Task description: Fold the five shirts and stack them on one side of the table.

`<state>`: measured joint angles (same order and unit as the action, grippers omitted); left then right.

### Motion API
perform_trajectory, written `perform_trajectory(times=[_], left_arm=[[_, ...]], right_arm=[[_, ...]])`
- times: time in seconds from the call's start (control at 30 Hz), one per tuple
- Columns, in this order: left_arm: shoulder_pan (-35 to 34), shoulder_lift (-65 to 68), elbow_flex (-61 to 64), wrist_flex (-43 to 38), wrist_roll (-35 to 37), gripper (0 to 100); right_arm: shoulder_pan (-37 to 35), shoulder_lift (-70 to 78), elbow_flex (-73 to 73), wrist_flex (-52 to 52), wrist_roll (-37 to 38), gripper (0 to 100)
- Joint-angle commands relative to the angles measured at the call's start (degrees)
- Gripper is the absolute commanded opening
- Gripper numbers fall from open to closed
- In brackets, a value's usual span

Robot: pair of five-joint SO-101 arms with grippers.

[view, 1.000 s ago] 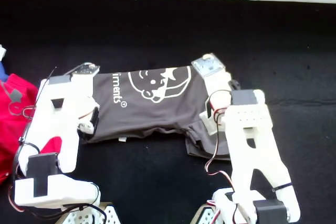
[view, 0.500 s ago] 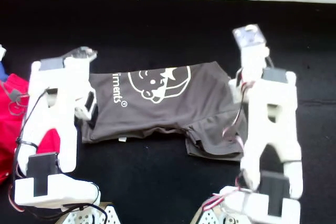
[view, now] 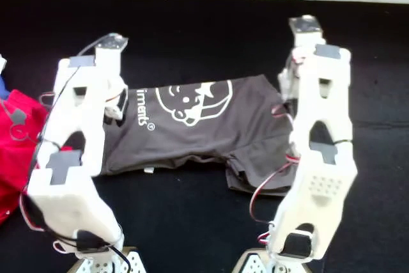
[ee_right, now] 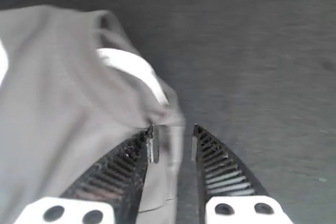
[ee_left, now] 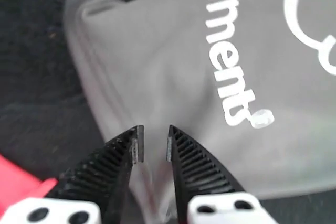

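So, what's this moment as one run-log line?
grey shirt: partly folded, lying flat | left gripper: open, over shirt | right gripper: open, over shirt edge

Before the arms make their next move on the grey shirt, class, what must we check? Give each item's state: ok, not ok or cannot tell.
1. The left gripper is open and empty: ok.
2. The right gripper is open and empty: ok.
3. Each sits over an edge of the grey shirt: ok.
4. Fingertips touch the cloth: cannot tell.
5. The grey shirt lies flat: ok.
6. The red shirt lies apart from it: ok.
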<state>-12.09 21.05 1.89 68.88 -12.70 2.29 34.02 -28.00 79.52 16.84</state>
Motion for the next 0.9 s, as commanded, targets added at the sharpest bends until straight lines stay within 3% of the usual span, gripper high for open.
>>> perform_trajectory(times=[0.0, 0.4, 0.73, 0.87], left_arm=[[0.2, 5.9, -6.0, -1.0, 1.2, 9], [-6.1, 20.5, -26.7, 9.5, 1.0, 9], [-4.9, 30.7, -55.5, 28.7, 1.0, 9], [-3.5, 30.4, -62.5, 32.8, 1.1, 9]], right_arm=[[-3.6, 3.2, -7.3, 4.4, -0.6, 11.2], [4.4, 18.4, -20.4, 5.4, 2.9, 11.2], [5.4, 18.5, -42.5, 21.1, 3.0, 11.2], [5.4, 18.4, -49.3, 21.7, 2.7, 11.2]])
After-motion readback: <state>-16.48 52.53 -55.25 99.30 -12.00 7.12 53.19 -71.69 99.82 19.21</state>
